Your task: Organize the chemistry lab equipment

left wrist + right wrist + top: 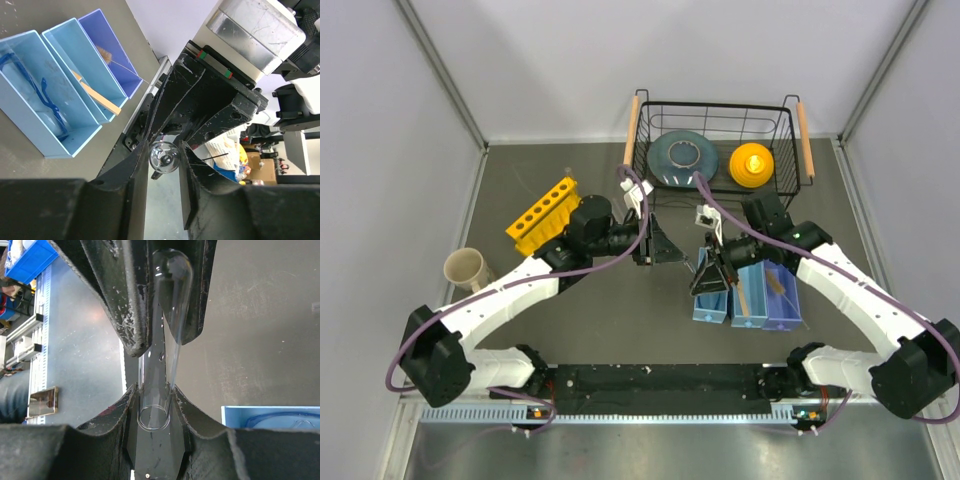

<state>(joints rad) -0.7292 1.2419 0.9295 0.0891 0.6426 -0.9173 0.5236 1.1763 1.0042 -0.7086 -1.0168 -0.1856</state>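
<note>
both arms are wearing white shells on their long links, the left arm [500, 292] and the right arm [850, 285] alike, with rounded black housings bulging at the joints and shoulders. a purple cable [610, 266] is running along each arm in loose loops. the left gripper [165, 157] and the right gripper [154, 415] are showing matte black, wedge-shaped fingers [120, 200], with white scuffs and scratches speckling their faces. seen from the left wrist, a silver metal block [255, 30] is capping the right gripper's body above a black rail [215, 64] that is carrying small red and green marks.
</note>
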